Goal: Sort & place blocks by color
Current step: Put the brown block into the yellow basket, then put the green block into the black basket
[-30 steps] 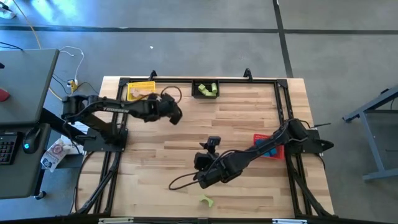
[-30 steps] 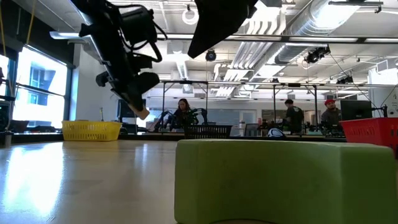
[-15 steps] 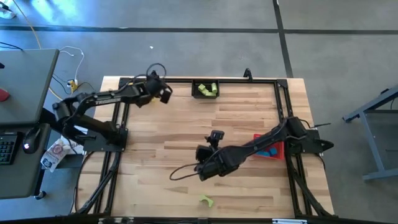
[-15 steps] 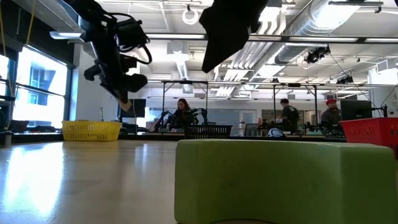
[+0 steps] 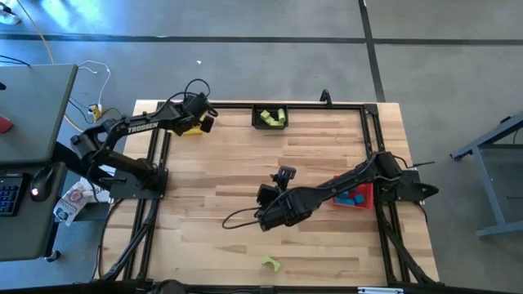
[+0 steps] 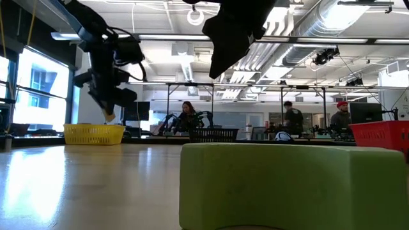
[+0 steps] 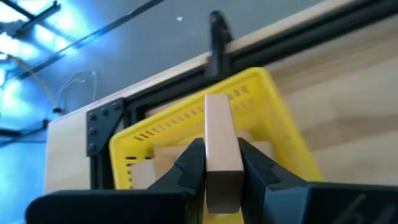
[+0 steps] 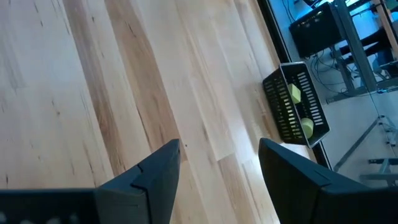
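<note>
Nearest the low camera, a light green block (image 6: 287, 185) is seen lying on the wooden counter (image 5: 245, 171), close to the front edge; in the high view it shows as a small green piece (image 5: 270, 263) well apart from both arms. Further in, over the middle of the counter, the right tool (image 5: 263, 219) is held above bare wood, its two dark fingers (image 8: 149, 177) partly open with nothing between them. To the right of that arm, a red bin (image 5: 357, 196) with blue blocks (image 5: 353, 197) inside it is partly covered by the arm. At the far edge, near the middle, a black bin (image 5: 270, 117) is found holding light green blocks (image 5: 276, 118), which also show in the right wrist view (image 8: 294, 93). At the far left corner, the left tool (image 5: 198, 123) is held over the yellow bin (image 7: 283, 121), and its fingers (image 7: 189, 163) are closed tight on a tan wooden bar (image 7: 220, 149), which stands upright between them above the bin's opening. More tan blocks (image 7: 161, 155) can be made out lying inside that bin. Beyond the counter, several people (image 6: 187, 115) are seen far back in the room.
</note>
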